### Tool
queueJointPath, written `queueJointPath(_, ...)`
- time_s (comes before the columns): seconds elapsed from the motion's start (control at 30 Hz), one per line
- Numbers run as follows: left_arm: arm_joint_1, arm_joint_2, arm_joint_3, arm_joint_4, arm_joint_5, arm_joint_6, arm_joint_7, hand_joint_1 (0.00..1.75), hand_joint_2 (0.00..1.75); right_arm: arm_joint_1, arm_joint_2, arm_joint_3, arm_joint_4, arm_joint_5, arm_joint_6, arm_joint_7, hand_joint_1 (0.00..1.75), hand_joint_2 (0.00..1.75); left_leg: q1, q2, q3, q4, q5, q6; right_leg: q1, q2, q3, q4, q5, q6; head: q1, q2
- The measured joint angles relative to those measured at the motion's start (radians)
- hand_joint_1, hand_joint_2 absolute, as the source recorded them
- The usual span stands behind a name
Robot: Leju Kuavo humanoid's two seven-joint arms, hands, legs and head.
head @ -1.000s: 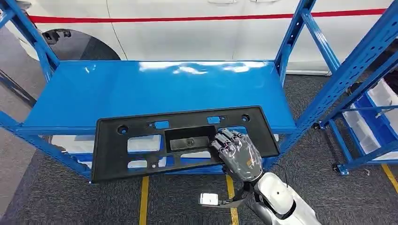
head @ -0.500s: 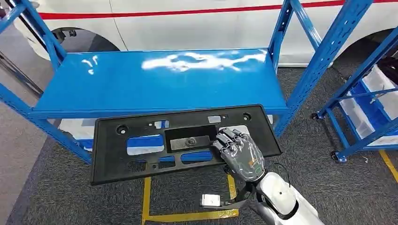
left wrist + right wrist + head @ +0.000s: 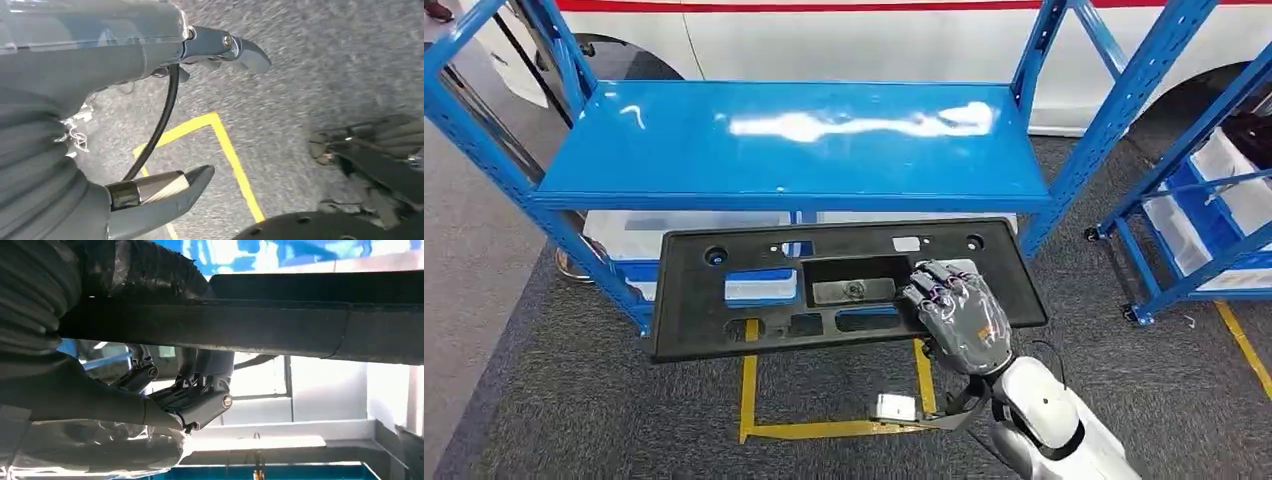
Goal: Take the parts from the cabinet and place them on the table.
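Black, flat and moulded from plastic, the long panel with cut-out windows (image 3: 844,287) sat level in your head view, clear of the blue steel shelf (image 3: 794,140) and over grey carpet marked with yellow tape (image 3: 824,430). Your right hand (image 3: 959,315) gripped it near its right end, fingers curled over the top face. It looked stiff and light but long, so a hold nearer the middle would have sagged less. Your left wrist view showed the left hand (image 3: 165,125) spread, holding nothing. Your right wrist view, dim, seemed to show the thumb under the panel's edge.
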Motion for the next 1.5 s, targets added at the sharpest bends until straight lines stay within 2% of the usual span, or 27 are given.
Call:
queueJointPath(0.03,0.0,0.0,-0.002,0.0,0.0,-0.001,0.0,0.0,1.75,-0.004,-0.001,-0.003,0.0,-0.004,0.001,0.0,1.75,1.75,-0.002,-0.001,-0.014,0.005,0.008,-0.001,0.006,0.001,0.064,-0.081,0.02,-0.01,0.0,0.0)
queueJointPath(0.1,-0.002,-0.003,-0.003,0.0,0.0,-0.003,0.0,0.0,1.75,-0.014,-0.006,-0.008,-0.004,-0.005,0.003,0.0,1.75,1.75,-0.008,-0.002,-0.027,0.014,0.022,-0.01,0.016,-0.001,0.179,-0.253,-0.03,-0.032,0.0,0.0)
queueJointPath(0.2,0.0,-0.002,-0.005,0.0,0.0,-0.008,0.0,0.0,1.75,-0.024,-0.008,-0.019,-0.008,-0.014,0.012,0.0,1.75,1.75,0.0,0.001,-0.029,0.003,0.052,-0.027,0.025,0.0,0.166,-0.257,-0.012,-0.042,-0.001,0.0)
queueJointPath(0.23,0.004,0.0,-0.007,0.002,-0.002,-0.008,0.0,0.0,1.75,-0.026,-0.008,-0.021,-0.008,-0.018,0.019,0.0,1.75,1.75,-0.007,0.0,-0.034,0.001,0.058,-0.035,0.012,-0.002,0.157,-0.27,0.006,-0.053,0.0,0.0)
queueJointPath(0.3,-0.001,0.004,-0.01,0.004,-0.003,-0.011,0.0,0.0,1.75,-0.039,-0.009,-0.023,-0.008,-0.023,0.027,-0.002,1.75,1.75,0.001,-0.005,-0.057,0.06,-0.044,-0.047,0.009,-0.01,0.133,-0.274,0.032,-0.071,-0.002,0.0)
queueJointPath(0.37,-0.001,0.005,-0.011,0.004,-0.003,-0.011,0.0,0.0,1.75,-0.046,-0.01,-0.024,-0.008,-0.026,0.038,-0.002,1.75,1.75,0.011,-0.005,-0.088,0.195,-0.156,-0.06,0.009,-0.009,0.101,-0.274,0.058,-0.071,-0.002,0.0)
queueJointPath(0.4,-0.001,0.007,-0.011,0.004,-0.003,-0.011,-0.001,0.0,1.75,-0.048,-0.01,-0.026,-0.008,-0.028,0.042,-0.002,1.75,1.75,0.014,-0.004,-0.099,0.266,-0.181,-0.067,0.009,-0.009,0.085,-0.272,0.072,-0.068,-0.003,0.0)
queueJointPath(0.43,-0.001,0.008,-0.011,0.005,-0.002,-0.011,-0.002,0.0,1.75,-0.05,-0.01,-0.026,-0.008,-0.03,0.047,-0.002,1.75,1.75,0.018,-0.004,-0.097,0.309,-0.164,-0.073,0.007,-0.01,0.063,-0.268,0.086,-0.065,-0.003,0.0)
queueJointPath(0.53,-0.004,0.013,-0.011,0.005,0.0,-0.011,-0.003,0.0,1.75,-0.054,-0.01,-0.028,-0.008,-0.032,0.053,-0.005,1.75,1.75,0.028,-0.004,0.018,0.201,-0.056,-0.085,-0.002,-0.011,0.006,-0.248,0.115,-0.049,-0.003,0.0)
queueJointPath(0.57,-0.006,0.013,-0.011,0.005,0.0,-0.011,-0.003,0.0,1.75,-0.056,-0.01,-0.029,-0.008,-0.032,0.053,-0.005,1.75,1.75,0.033,-0.005,0.087,0.113,-0.063,-0.088,-0.003,-0.011,-0.005,-0.237,0.121,-0.042,-0.003,0.0)
queueJointPath(0.6,-0.007,0.015,-0.011,0.005,0.0,-0.011,-0.004,0.0,1.75,-0.057,-0.01,-0.032,-0.009,-0.032,0.053,-0.005,1.75,1.75,0.026,-0.006,0.154,0.01,-0.113,-0.087,-0.001,-0.01,-0.018,-0.227,0.127,-0.034,-0.003,0.0)
queueJointPath(0.63,-0.006,0.016,-0.012,0.006,0.0,-0.011,-0.004,0.0,1.75,-0.06,-0.01,-0.034,-0.009,-0.033,0.053,-0.005,1.75,1.75,0.022,-0.01,0.162,-0.015,-0.128,-0.066,-0.001,-0.012,-0.021,-0.226,0.137,-0.026,-0.002,0.0)
queueJointPath(0.73,-0.005,0.016,-0.012,0.01,0.0,-0.011,-0.005,0.0,1.75,-0.061,-0.011,-0.035,-0.008,-0.034,0.054,-0.005,1.75,1.75,0.017,-0.009,0.134,-0.017,-0.099,-0.038,-0.003,-0.013,-0.022,-0.246,0.176,-0.004,0.0,0.0)
queueJointPath(0.77,-0.009,0.016,-0.012,0.011,0.0,-0.011,-0.005,0.0,1.75,-0.061,-0.015,-0.036,-0.007,-0.034,0.054,-0.005,1.75,1.75,0.022,0.001,0.125,-0.02,-0.084,-0.026,-0.008,-0.008,-0.033,-0.237,0.153,-0.001,-0.002,0.0)
queueJointPath(0.87,-0.011,0.016,-0.013,0.012,0.0,-0.011,-0.006,0.0,1.75,-0.061,-0.016,-0.037,-0.007,-0.034,0.054,-0.005,1.75,1.75,0.018,0.002,0.075,-0.02,-0.04,-0.007,-0.005,-0.004,-0.076,-0.061,-0.04,0.004,0.0,0.0)
queueJointPath(0.9,-0.011,0.016,-0.013,0.012,0.0,-0.011,-0.006,0.0,1.75,-0.061,-0.016,-0.037,-0.006,-0.034,0.054,-0.005,1.75,1.75,0.015,0.003,0.058,-0.018,-0.028,-0.006,-0.005,-0.003,-0.087,0.011,-0.07,0.006,-0.001,0.0)
queueJointPath(0.97,-0.008,0.017,-0.013,0.013,0.0,-0.011,-0.006,0.0,1.75,-0.061,-0.017,-0.037,-0.006,-0.034,0.054,-0.005,1.75,1.75,0.011,0.003,0.02,-0.011,-0.004,-0.007,-0.004,-0.003,-0.068,0.066,-0.039,0.003,-0.001,0.0)
queueJointPath(1.03,-0.009,0.016,-0.014,0.013,0.003,-0.011,-0.006,0.0,1.75,-0.061,-0.017,-0.038,-0.006,-0.034,0.054,-0.005,1.75,1.75,0.008,0.002,-0.015,-0.001,0.014,-0.01,-0.001,-0.001,0.024,-0.03,0.026,-0.006,0.0,0.0)
queueJointPath(1.07,-0.009,0.016,-0.014,0.013,0.009,-0.011,-0.006,0.0,1.75,-0.062,-0.017,-0.039,-0.006,-0.034,0.054,-0.005,1.75,1.75,0.008,0.001,-0.028,0.005,0.023,-0.013,0.002,-0.001,0.099,-0.125,0.028,-0.016,0.0,0.0)
queueJointPath(1.1,-0.01,0.014,-0.015,0.013,0.011,-0.011,-0.009,0.0,1.75,-0.064,-0.017,-0.04,-0.007,-0.034,0.054,-0.005,1.75,1.75,0.006,-0.001,-0.036,0.008,0.03,-0.019,0.009,-0.001,0.159,-0.216,-0.025,-0.025,-0.002,0.0)
queueJointPath(1.13,-0.01,0.014,-0.015,0.013,0.016,-0.011,-0.01,0.0,1.75,-0.064,-0.017,-0.043,-0.01,-0.034,0.053,-0.006,1.75,1.75,0.005,0.0,-0.037,0.01,0.037,-0.023,0.011,-0.001,0.179,-0.262,-0.035,-0.026,-0.002,0.0)
queueJointPath(1.23,-0.005,0.014,-0.015,0.018,0.019,-0.011,-0.013,0.0,1.75,-0.066,-0.018,-0.047,-0.011,-0.034,0.053,-0.005,1.75,1.75,0.007,-0.001,-0.039,-0.007,0.072,-0.045,0.017,0.0,0.155,-0.261,-0.006,-0.043,0.001,0.0)
queueJointPath(1.27,-0.007,0.014,-0.015,0.023,0.019,-0.011,-0.013,0.0,1.75,-0.065,-0.018,-0.047,-0.01,-0.034,0.053,-0.005,1.75,1.75,0.01,-0.002,-0.045,-0.001,0.062,-0.05,0.004,-0.006,0.147,-0.271,0.011,-0.053,0.0,0.0)
queueJointPath(1.33,-0.007,0.013,-0.015,0.024,0.023,-0.011,-0.014,0.0,1.75,-0.066,-0.019,-0.047,-0.011,-0.034,0.053,-0.005,1.75,1.75,0.013,-0.003,-0.076,0.077,-0.061,-0.057,0.006,-0.008,0.117,-0.271,0.039,-0.071,-0.002,0.0)
queueJointPath(1.4,-0.006,0.013,-0.015,0.028,0.027,-0.011,-0.014,0.0,1.75,-0.06,-0.019,-0.047,-0.011,-0.034,0.053,-0.005,1.75,1.75,0.016,-0.003,-0.101,0.222,-0.166,-0.067,0.007,-0.007,0.084,-0.27,0.064,-0.071,-0.002,0.0)
queueJointPath(1.43,-0.007,0.013,-0.015,0.029,0.028,-0.011,-0.014,0.0,1.75,-0.059,-0.021,-0.047,-0.011,-0.034,0.053,-0.005,1.75,1.75,0.016,-0.003,-0.104,0.276,-0.176,-0.07,0.007,-0.007,0.069,-0.268,0.077,-0.069,-0.001,0.0)
queueJointPath(1.5,-0.01,0.013,-0.015,0.035,0.031,-0.011,-0.02,0.0,1.75,-0.054,-0.021,-0.047,-0.011,-0.032,0.053,-0.004,1.75,1.75,0.02,-0.003,-0.074,0.298,-0.112,-0.075,0.005,-0.008,0.031,-0.258,0.099,-0.064,-0.002,0.0)
